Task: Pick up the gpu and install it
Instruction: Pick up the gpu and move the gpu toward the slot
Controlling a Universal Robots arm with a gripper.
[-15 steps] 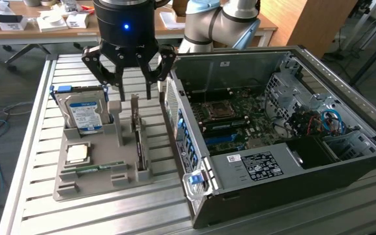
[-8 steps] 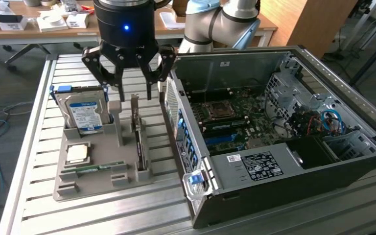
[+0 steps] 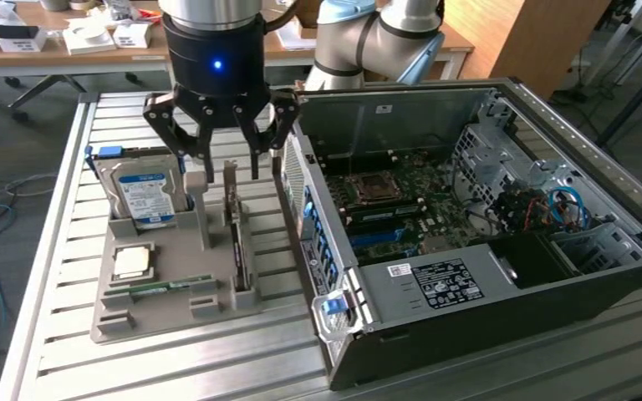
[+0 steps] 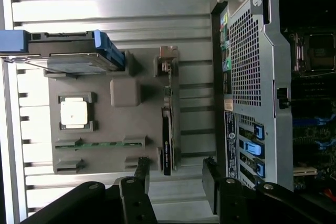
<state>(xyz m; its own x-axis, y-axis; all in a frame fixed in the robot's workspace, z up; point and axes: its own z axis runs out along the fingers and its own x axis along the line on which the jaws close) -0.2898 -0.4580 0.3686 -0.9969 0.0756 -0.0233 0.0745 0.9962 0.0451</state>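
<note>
Black jaws, blue light [image 3: 217, 63], silver arm [image 3: 215, 12]

Ribbed bare-metal table [image 3: 59, 217], matt grey plastic holder [image 3: 176, 305], matt black gripper [image 3: 227, 164].

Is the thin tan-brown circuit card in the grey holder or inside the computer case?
In the grey holder: the circuit card stands on edge in its slot, outside the computer case.

Hard drive [image 4: 68, 59] cut by picture edge; gpu [image 4: 166, 140] edge-on, face unseen; case label [image 3: 446, 284] too small to read.
</note>
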